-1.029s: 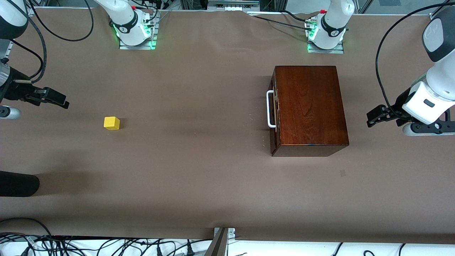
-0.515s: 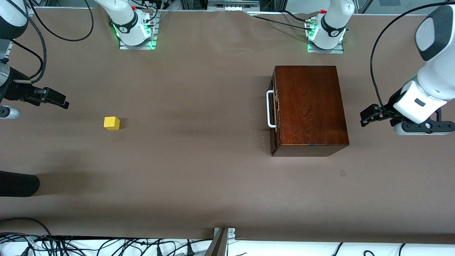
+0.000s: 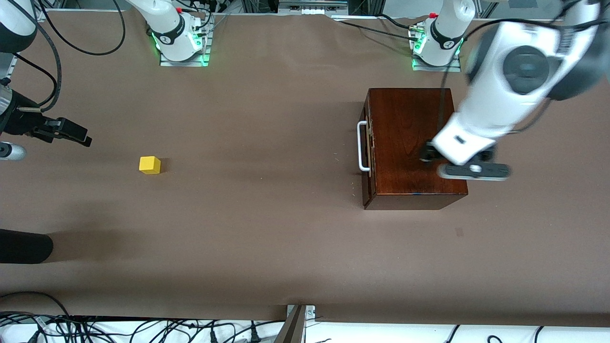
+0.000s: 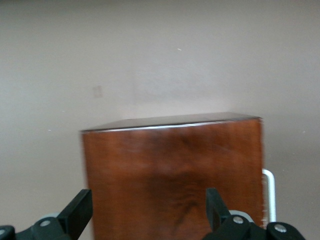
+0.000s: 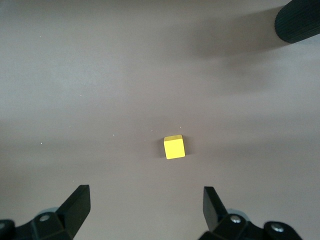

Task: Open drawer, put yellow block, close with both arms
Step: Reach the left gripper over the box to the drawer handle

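Note:
The dark mahogany box [image 3: 412,143] stands toward the left arm's end of the table. Its drawer [image 3: 368,147] is shut flush, and the white loop handle [image 3: 362,145] faces the middle of the table. My left gripper [image 3: 425,155] hangs over the box top, open and holding nothing. In the left wrist view its fingers [image 4: 80,212] straddle the box top [image 4: 172,175], with the handle [image 4: 268,195] at one edge. The yellow block [image 3: 149,165] sits alone on the table toward the right arm's end. My right gripper [image 3: 76,134] waits open beside it, the block [image 5: 174,147] lying ahead of its jaws [image 5: 145,205].
A black cylinder [image 3: 24,245] pokes in at the right arm's end of the table, nearer the front camera than the block; it also shows in the right wrist view [image 5: 300,22]. Brown table cover [image 3: 262,214] lies between block and box.
My left arm has swung in from the table's end to over the box top. The right arm, the block and the box have not moved.

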You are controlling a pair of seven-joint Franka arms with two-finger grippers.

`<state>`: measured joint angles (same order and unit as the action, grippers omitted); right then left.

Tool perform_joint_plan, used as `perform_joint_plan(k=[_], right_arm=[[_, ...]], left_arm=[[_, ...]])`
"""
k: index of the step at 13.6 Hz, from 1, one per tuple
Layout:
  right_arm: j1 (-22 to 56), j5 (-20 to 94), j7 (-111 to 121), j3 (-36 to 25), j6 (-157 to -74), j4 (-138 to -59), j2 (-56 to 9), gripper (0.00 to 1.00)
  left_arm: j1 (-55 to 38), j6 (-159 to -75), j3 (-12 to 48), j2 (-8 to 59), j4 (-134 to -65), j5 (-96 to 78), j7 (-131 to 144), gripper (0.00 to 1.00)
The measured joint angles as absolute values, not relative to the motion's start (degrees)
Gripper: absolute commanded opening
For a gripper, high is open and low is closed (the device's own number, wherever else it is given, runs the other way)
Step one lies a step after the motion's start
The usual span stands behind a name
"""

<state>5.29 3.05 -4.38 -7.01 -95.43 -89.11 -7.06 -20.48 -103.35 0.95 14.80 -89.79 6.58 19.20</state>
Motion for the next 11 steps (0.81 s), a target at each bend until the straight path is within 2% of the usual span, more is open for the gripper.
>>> perform_joint_plan(k=[11], right_arm=[[5.32,3.04,-4.38,-7.00,-95.33,-89.12,-7.30,1.00]], left_arm=[[-37.93,-104.42,0.97,27.85,-87.76,10.49,35.97,1.00]])
